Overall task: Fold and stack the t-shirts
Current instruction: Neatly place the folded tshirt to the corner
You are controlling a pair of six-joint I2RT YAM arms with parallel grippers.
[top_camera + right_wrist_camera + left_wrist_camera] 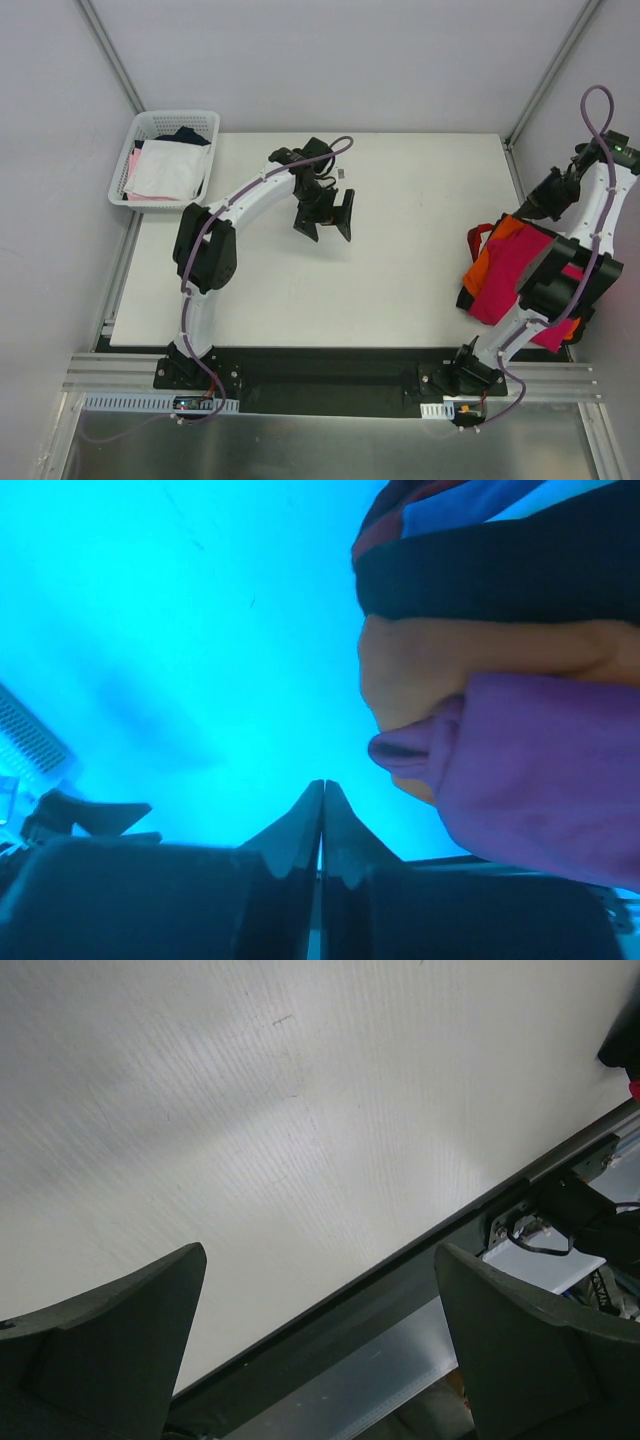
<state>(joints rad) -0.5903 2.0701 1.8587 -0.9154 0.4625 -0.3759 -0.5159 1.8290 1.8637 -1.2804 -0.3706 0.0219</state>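
The t-shirts lie in a crumpled heap at the table's right edge. The crimson-magenta one [508, 272] lies over the bright orange one [494, 245], and my right arm covers part of both. In the right wrist view, black [500, 580], orange [450, 665] and crimson [540, 780] cloth bulges at the upper right. My right gripper [322, 785] is shut with nothing between its fingers, just left of that cloth and apart from it; from above, this gripper [528, 208] hovers at the heap's far end. My left gripper [326, 222] hangs open over the bare middle of the table [300, 1110], holding nothing.
A white mesh basket [140, 128] with white, pink and dark garments stands on the table's far left corner. The table's near edge and the metal rail [400, 1290] show below my left gripper [320, 1252]. Frame posts rise at the far corners.
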